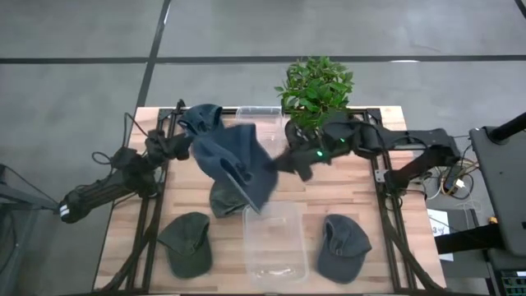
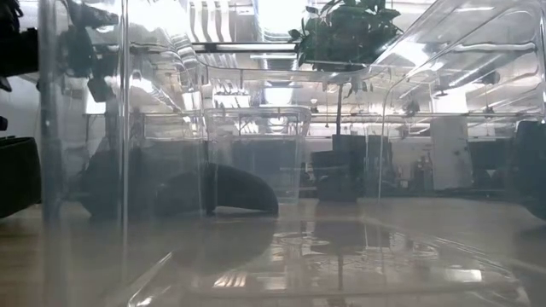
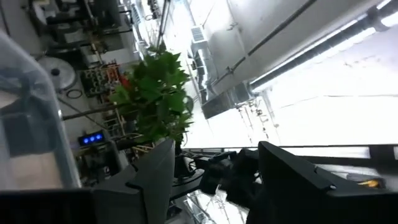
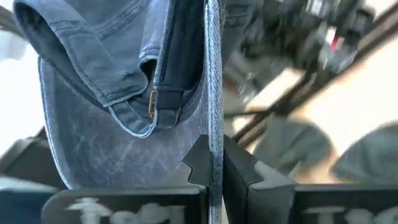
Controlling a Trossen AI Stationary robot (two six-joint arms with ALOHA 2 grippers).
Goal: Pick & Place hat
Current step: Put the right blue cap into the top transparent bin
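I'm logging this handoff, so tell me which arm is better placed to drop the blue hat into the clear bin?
Right. The right hand is shut on the blue hat's brim, holding it high up behind the front clear bin. The left hand is farther back, by the hat's other end.

Right gripper (image 4: 214, 163) jaws pinch the hanging denim cap (image 4: 124, 93).

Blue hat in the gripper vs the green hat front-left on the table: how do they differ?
The blue denim hat hangs in the air, pinched by its edge in the right gripper; the green hat lies flat on the table, untouched. The blue one is faded denim blue, the green one dark olive. The blue one dangles high up behind the front clear bin; the green one sits beside it. Both are caps.
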